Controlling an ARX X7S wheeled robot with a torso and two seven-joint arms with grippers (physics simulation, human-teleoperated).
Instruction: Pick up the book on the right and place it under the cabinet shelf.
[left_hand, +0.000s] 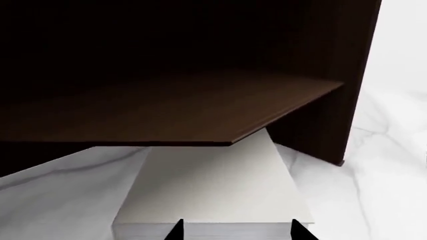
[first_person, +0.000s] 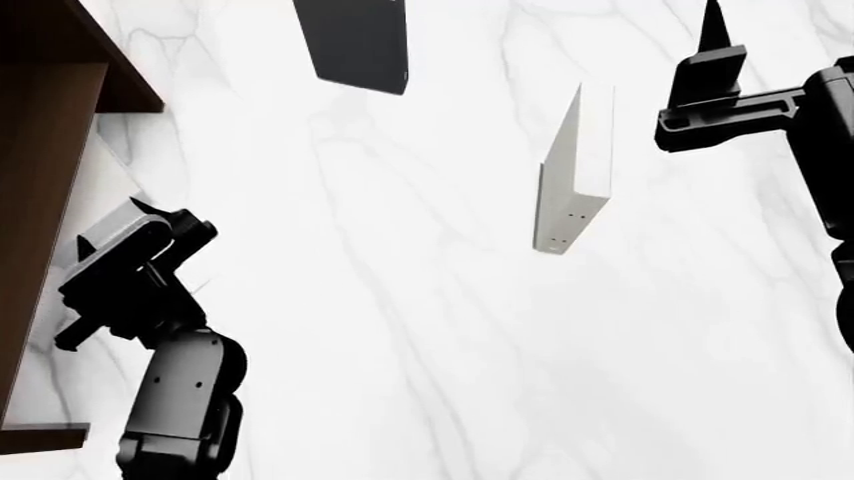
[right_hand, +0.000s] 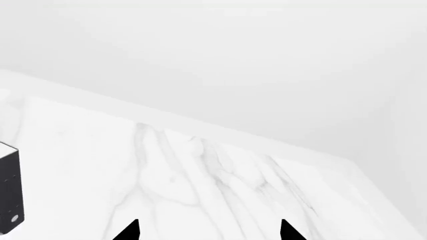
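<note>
The off-white book (left_hand: 213, 185) lies flat on the marble top, its far end tucked beneath the dark brown cabinet shelf (left_hand: 167, 110). My left gripper (left_hand: 237, 231) is open, its two dark fingertips spread wide in front of the book's near page edge and not clamping it. In the head view the left gripper (first_person: 94, 285) sits close against the cabinet shelf (first_person: 40, 150) at the left, and the book cannot be made out there. My right gripper (first_person: 714, 40) hangs at the upper right, open and empty, with only bare marble between its tips (right_hand: 209, 231).
A dark charcoal book (first_person: 354, 40) lies at the far middle. A pale book with small dots on its spine (first_person: 574, 170) stands on edge right of centre. A dark-sided book corner (right_hand: 10, 190) shows at the right wrist view's edge. The cabinet's side panel (left_hand: 347, 80) stands beside the book.
</note>
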